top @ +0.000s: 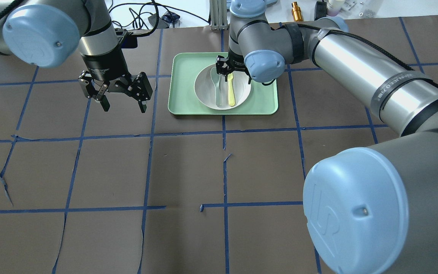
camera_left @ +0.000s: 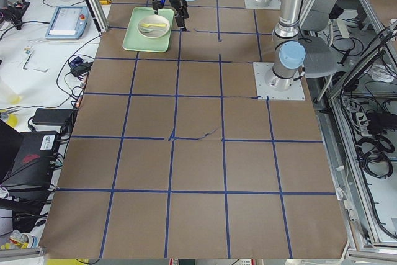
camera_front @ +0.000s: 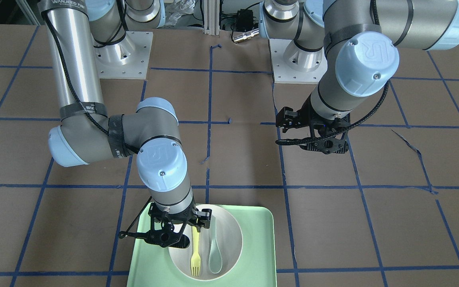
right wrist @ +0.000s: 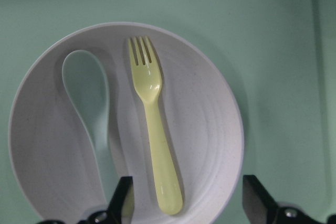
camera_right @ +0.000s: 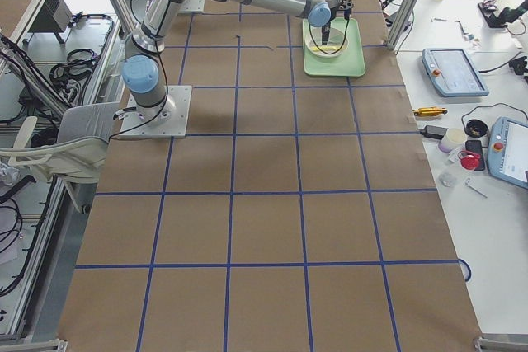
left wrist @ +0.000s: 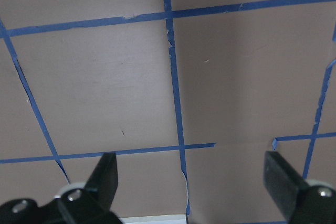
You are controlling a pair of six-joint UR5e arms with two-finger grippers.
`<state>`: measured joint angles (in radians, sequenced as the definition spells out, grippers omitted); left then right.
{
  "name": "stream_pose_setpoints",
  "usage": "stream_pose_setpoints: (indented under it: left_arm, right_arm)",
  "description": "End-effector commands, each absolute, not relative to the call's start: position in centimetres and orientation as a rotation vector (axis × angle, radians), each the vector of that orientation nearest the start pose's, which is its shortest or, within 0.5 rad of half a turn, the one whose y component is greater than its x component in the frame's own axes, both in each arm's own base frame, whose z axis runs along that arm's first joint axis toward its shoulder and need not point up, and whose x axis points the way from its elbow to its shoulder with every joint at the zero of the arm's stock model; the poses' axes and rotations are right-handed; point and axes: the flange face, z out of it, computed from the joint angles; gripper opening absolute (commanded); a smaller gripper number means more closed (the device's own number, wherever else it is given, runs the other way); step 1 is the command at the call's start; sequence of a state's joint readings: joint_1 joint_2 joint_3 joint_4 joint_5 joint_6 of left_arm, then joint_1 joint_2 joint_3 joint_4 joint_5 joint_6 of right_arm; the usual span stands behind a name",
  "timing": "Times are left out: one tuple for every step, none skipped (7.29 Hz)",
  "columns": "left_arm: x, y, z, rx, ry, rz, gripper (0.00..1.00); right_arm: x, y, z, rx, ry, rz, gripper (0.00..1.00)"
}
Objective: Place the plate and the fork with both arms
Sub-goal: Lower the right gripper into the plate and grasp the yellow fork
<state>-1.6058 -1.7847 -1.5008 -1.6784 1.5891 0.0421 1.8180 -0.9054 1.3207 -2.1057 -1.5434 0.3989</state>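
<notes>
- Plainly, the fork point(right wrist: 152, 124) lies flat in the plate point(right wrist: 210, 124) with its tines pointing away from the right wrist camera and its handle end nearest it; the plate sits on the mint-green tray point(right wrist: 273, 35)
- Just beside the fork, on its left in the right wrist view, lies a pale teal spoon point(right wrist: 86, 93); the two look close but I cannot tell whether they touch
- The right gripper point(right wrist: 187, 198) hangs over the near edge of the plate, its fingers spread wide, one on each side of the fork's handle end and closed on nothing
- The left gripper point(top: 123, 103) is also spread wide and empty, above bare brown table point(top: 188, 171), well apart from the tray
- The fork looks like thin moulded plastic, so I judge it very light, stiff and smooth; it should need only a gentle pinch, and a hard one could squirt it sideways
- Best hold, as I read it, is across the narrow handle near its rounded end, away from the spoon's bowl; the spoon-side finger has little room and may nudge the spoon
- The fork rests low in the plate's dish, so the fingertips would have to come down close to the plate surface to catch it
- The plate seems light and rigid with a slick surface; its raised rim is the only place to grip, one finger inside and one outside
- With the spoon loose inside it, the plate should stay level when lifted, or the spoon will likely slide
</notes>
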Motion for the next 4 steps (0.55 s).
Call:
stream_pose_setpoints:
  left_arm:
    - [-15.1,-54.5,40.0,0.117,3.098,0.394,1.00]
    - [-15.1,-54.3,39.7,0.115,3.100,0.404,1.00]
    - [-15.1,-54.2,39.3,0.112,3.099,0.411,1.00]
    - [-15.1,-54.2,39.2,0.112,3.098,0.414,1.00]
  right_arm:
    - [31.8,-68.2,23.9,0.270,3.022,-0.174,0.63]
    - [31.9,-68.4,22.3,0.260,3.027,-0.150,0.63]
    - [31.9,-68.6,20.5,0.257,3.036,-0.125,0.63]
    - [31.9,-68.6,19.9,0.232,3.041,-0.117,0.63]
